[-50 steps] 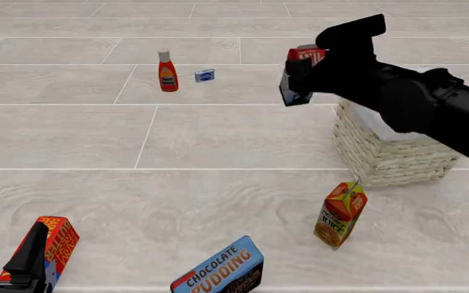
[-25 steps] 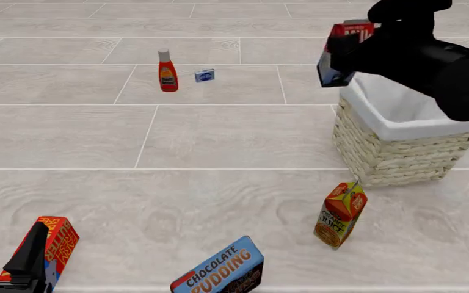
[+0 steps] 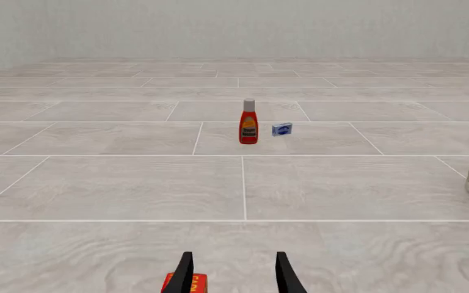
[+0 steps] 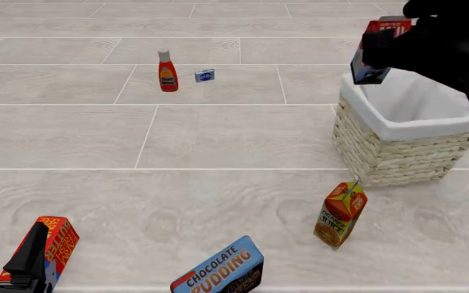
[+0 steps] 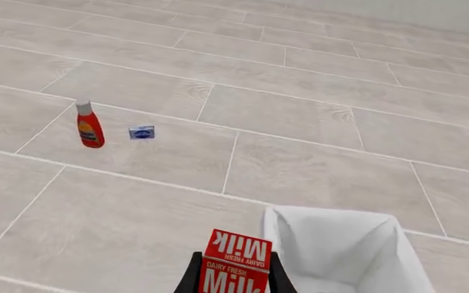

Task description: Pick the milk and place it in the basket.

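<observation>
A: Front view: right gripper [image 4: 381, 46] clamped on milk carton [image 4: 377, 52], held aloft at far-left rim of wicker basket [image 4: 397, 155].

B: Left gripper [image 3: 232, 274] spread, beside red snack box [image 4: 51, 244].

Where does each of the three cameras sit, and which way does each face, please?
Front view: fixed above the arms' side, facing forward and down; right end effector holds the milk over the basket.
Left wrist view: low behind the left end effector, facing the ketchup bottle.
Right wrist view: raised, looking down past the milk into the basket.
All three share the ketchup bottle and basket.
</observation>
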Tool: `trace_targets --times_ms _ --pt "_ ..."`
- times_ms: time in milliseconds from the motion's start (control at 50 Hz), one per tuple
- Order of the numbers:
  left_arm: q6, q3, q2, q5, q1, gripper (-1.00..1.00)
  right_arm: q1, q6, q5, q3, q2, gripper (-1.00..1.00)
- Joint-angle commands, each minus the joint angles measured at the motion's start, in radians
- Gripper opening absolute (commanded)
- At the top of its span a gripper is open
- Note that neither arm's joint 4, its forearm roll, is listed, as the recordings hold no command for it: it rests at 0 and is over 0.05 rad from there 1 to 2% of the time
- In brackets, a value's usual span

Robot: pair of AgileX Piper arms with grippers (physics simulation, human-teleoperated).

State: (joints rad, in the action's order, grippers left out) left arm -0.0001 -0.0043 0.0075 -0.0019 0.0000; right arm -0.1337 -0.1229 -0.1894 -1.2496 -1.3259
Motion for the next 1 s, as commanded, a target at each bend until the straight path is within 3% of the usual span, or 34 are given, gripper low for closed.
trace_targets --times_ms 20,1000 --pt "0.000 0.000 0.000 0.000 0.000 1.00 0.058 0.009 -0.004 -0.023 0.005 -1.00" --pt "0.000 0.000 0.000 0.000 0.000 1.00 0.235 -0.003 0.018 -0.051 -0.185 -1.00"
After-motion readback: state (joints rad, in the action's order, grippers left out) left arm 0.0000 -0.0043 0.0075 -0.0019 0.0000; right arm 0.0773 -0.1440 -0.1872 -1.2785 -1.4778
